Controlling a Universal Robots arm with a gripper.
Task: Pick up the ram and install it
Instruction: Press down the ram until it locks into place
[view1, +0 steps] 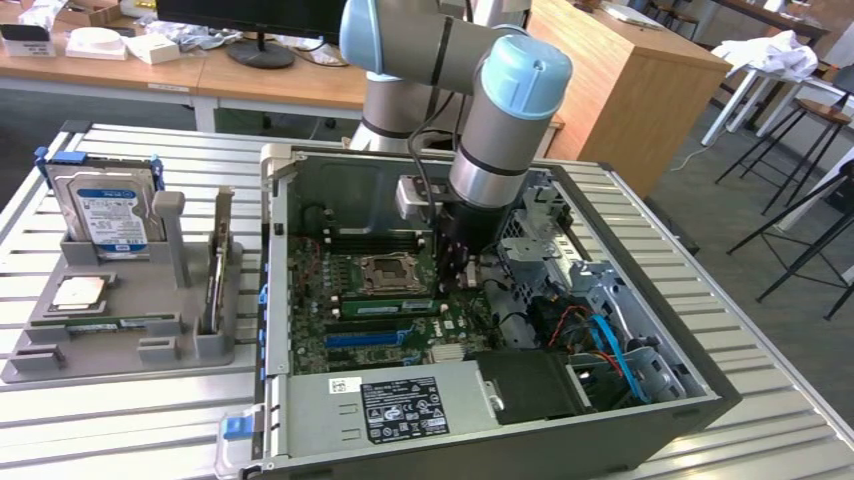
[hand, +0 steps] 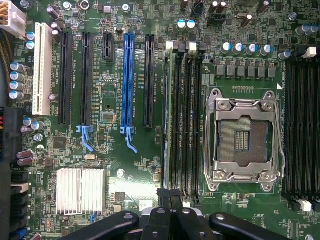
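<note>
Down at the circuit board, the fingers (hand: 163, 199) are pressed together over one end of the ram (view1: 387, 306). It is a thin green stick seated edge-up in a black slot, its long axis running across the exterior view. It sits beside the square metal socket frame (hand: 243, 132), inside the open computer case (view1: 614, 440).

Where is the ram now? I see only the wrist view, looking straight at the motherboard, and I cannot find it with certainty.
Observer: In the exterior view the ram is a green stick standing on its edge in the slots beside the empty processor socket. I cannot tell if it is fully seated.
Operator: And how does the arm stand to it?
Observer: The arm reaches down into the open case, at the ram's end toward the exterior view's right.
</note>
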